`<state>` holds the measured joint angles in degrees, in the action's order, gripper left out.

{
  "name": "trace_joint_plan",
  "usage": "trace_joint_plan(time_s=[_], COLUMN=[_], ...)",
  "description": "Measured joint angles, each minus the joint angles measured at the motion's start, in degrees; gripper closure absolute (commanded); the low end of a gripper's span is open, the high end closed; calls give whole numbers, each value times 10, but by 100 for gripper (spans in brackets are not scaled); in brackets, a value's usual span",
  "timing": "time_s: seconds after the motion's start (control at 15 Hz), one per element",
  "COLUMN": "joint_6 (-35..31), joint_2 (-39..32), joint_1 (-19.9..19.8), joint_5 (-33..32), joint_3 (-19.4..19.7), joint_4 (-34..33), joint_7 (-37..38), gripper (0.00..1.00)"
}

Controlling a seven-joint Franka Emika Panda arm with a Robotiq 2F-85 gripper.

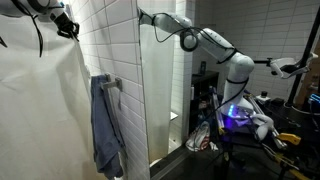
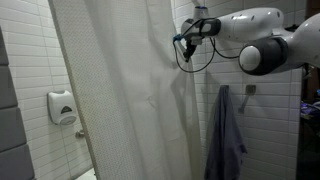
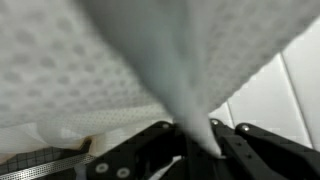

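Observation:
A white dotted shower curtain (image 2: 120, 90) hangs across the shower opening; it also fills the left of an exterior view (image 1: 45, 110). My gripper (image 2: 187, 32) is high up at the curtain's edge, near the tiled wall (image 1: 105, 40). It also shows in an exterior view (image 1: 66, 24). In the wrist view a fold of the curtain (image 3: 175, 70) runs down between the two black fingers (image 3: 196, 142), which are shut on it.
A blue towel (image 1: 106, 125) hangs on the tiled wall beside the curtain, also seen in an exterior view (image 2: 226, 135). A white soap dispenser (image 2: 62, 106) is mounted on the wall. The robot base and a cluttered bench (image 1: 250, 115) show reflected in a wall mirror.

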<state>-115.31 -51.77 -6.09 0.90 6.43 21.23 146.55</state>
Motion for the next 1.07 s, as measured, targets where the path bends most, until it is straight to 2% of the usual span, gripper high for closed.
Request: trace_joint_plan(time_s=[1.07], joint_6=[-4], joint_2=[0], joint_1=[-14], joint_5=[0], joint_3=[1], joint_4=[0], joint_7=[16], gripper=[99])
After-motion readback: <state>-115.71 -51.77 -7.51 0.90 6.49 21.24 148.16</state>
